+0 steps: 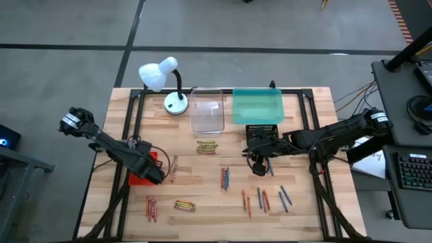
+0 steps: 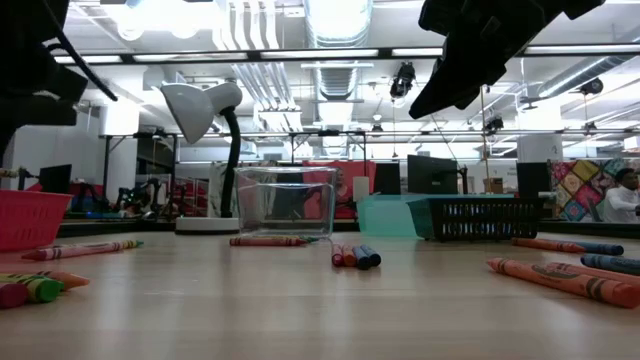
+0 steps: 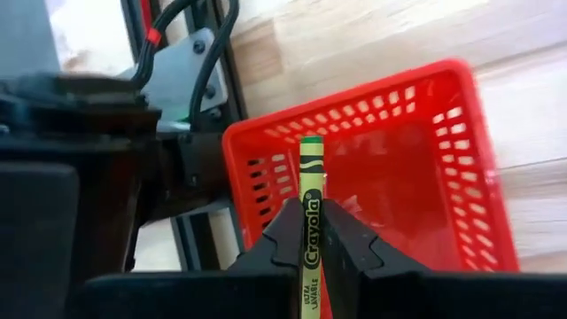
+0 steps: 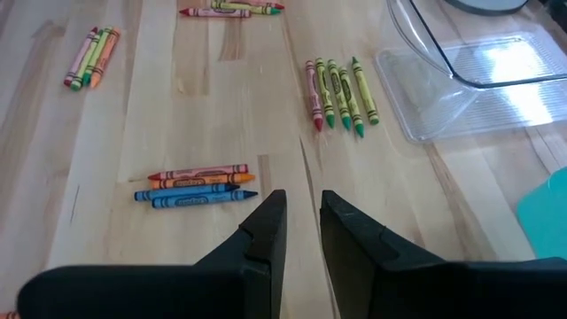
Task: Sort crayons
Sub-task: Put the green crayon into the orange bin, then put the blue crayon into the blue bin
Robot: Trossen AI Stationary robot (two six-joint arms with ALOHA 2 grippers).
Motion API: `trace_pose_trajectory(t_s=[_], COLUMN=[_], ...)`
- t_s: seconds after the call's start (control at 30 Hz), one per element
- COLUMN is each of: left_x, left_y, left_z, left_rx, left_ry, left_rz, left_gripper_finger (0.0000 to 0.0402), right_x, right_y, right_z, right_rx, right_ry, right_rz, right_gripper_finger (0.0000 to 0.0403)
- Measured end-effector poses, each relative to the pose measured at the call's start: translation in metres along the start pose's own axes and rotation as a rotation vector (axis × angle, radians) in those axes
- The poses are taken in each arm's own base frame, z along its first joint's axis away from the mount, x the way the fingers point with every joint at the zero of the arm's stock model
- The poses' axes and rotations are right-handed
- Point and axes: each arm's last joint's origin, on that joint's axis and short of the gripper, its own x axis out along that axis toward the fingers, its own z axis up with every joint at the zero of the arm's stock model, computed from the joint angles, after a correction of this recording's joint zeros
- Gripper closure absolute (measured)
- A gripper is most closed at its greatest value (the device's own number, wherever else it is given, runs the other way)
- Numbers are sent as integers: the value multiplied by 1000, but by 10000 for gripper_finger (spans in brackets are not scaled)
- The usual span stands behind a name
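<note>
Wooden surface carries crayons in seven loose clusters, plus one green crayon clamped in the left hand over the red basket. Right hand, parted and empty, hovers near the black basket. Four trays; a white lamp stands behind. Individual counts unclear.

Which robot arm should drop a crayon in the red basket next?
Left. The left gripper is shut on a green crayon right over the red basket. The right gripper holds nothing and hangs far off, near the black tray.
</note>
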Motion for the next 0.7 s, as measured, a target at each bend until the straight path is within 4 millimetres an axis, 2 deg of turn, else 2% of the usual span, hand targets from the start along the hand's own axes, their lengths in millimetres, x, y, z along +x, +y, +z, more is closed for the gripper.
trace_pose_trajectory(t_s=[0.2,0.47,0.7], left_x=[8,15,6], left_y=[-8,-16,-20], left_z=[-5,-8,-8], left_rx=[-13,-3,30], left_ry=[24,19,31], left_rz=[83,141,84], left_gripper_finger=[391,344,324], right_x=[0,0,0], right_y=[0,0,0], right_z=[0,0,0], right_rx=[7,8,8], right_ry=[0,0,0], right_rz=[0,0,0], right_gripper_finger=[340,340,340])
